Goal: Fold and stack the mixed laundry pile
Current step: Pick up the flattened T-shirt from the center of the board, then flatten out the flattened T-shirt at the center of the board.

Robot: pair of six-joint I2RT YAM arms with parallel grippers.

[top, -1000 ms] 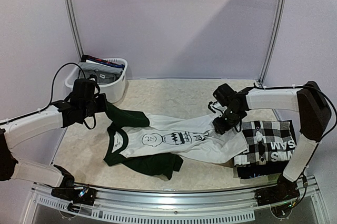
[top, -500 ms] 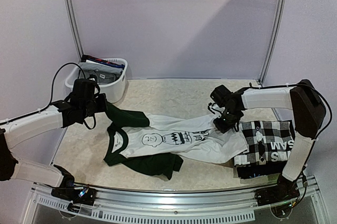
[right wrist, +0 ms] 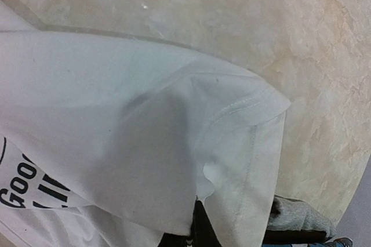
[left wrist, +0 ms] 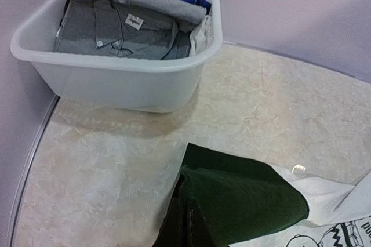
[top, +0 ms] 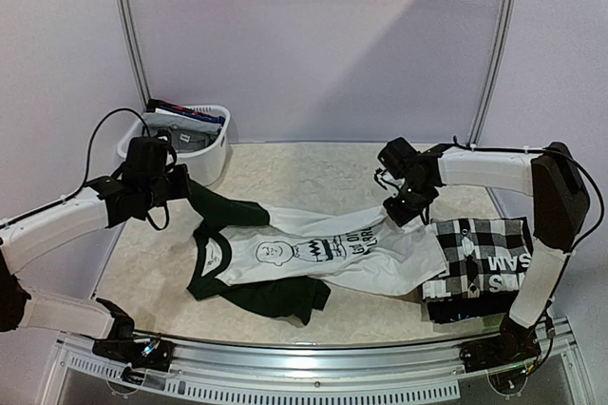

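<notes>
A white T-shirt (top: 313,253) with dark green sleeves and a cartoon print lies stretched across the table's middle. My left gripper (top: 185,186) is shut on its green sleeve (left wrist: 243,200), holding that end up near the basket; the fingers (left wrist: 188,226) are pinched on the fabric. My right gripper (top: 401,207) is shut on the shirt's white hem (right wrist: 232,160), which is raised off the table. At the right a black-and-white checkered shirt (top: 475,243) with white letters lies folded on a black piece.
A white plastic basket (top: 211,160) stands at the back left corner, holding a grey button shirt (left wrist: 116,32) and blue and red pieces. A grey garment edge (right wrist: 295,218) shows beside the right gripper. The table's metal rail (top: 304,367) runs along the near edge.
My right gripper has shut on the white hem and lifted it back and up. The left arm has pulled the green sleeve slightly up and left, so the shirt is stretched out.
</notes>
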